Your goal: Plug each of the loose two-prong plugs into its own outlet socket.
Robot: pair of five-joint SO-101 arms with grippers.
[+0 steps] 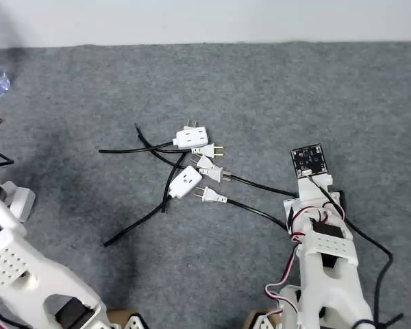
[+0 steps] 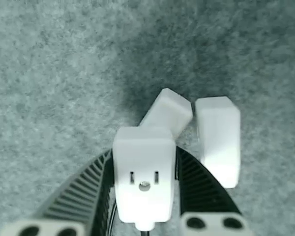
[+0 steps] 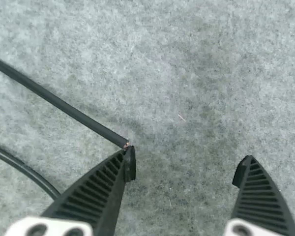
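Two white outlet sockets [image 1: 190, 138] [image 1: 185, 181] lie mid-table on black cords. Five two-prong plugs [image 1: 209, 149] [image 1: 209, 167] [image 1: 212, 197] lie loose beside them, prongs out. My left gripper [image 2: 144, 164] is shut on a third white outlet socket [image 2: 144, 179], whose slots face the camera. The left arm [image 1: 14, 267] is at the table's left edge. Over bare carpet my right gripper [image 3: 187, 172] stands open, one fingertip [image 3: 128, 164] touching the cut end of a black cord [image 3: 64, 110]. The right arm [image 1: 322, 247] is right of the plugs.
Two more white blocks [image 2: 169, 110] [image 2: 217, 140] lie on the carpet just beyond the held socket. Black cords [image 1: 133, 226] trail from the cluster toward the front left and to the right arm. A second cord [image 3: 19, 167] runs past the right gripper. Grey carpet [image 1: 260, 89] covers the table.
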